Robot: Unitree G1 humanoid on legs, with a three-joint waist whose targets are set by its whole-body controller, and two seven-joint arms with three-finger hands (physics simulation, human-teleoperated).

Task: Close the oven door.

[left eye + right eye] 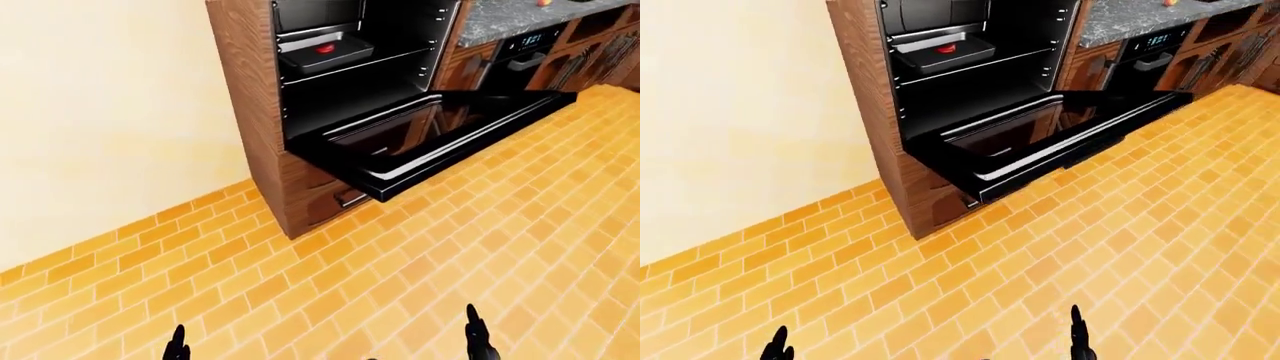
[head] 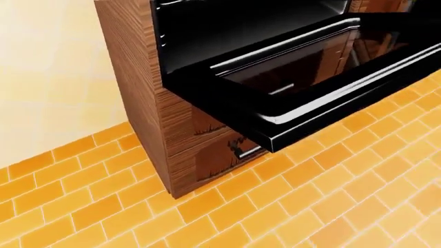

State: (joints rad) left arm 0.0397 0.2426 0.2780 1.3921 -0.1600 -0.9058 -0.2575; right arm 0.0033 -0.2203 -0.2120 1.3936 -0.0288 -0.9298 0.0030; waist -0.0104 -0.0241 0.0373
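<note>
Left hand (image 1: 177,345): fingertips only at bottom edge, grip unreadable
Right hand (image 1: 479,337): same, well below the door
Oven door (image 1: 430,135): dropped flat open over floor (image 1: 300,285)
Tray (image 1: 325,51): on rack inside

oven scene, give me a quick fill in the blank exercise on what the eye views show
1. The oven door hangs fully ____.
2. The tray on the oven rack holds a small ____ object.
3. The floor is laid with orange ____.
4. Both hands, the left hand and the right hand, are at the ____ edge of the left-eye view.

Missing words: open; red; bricks; bottom
</note>
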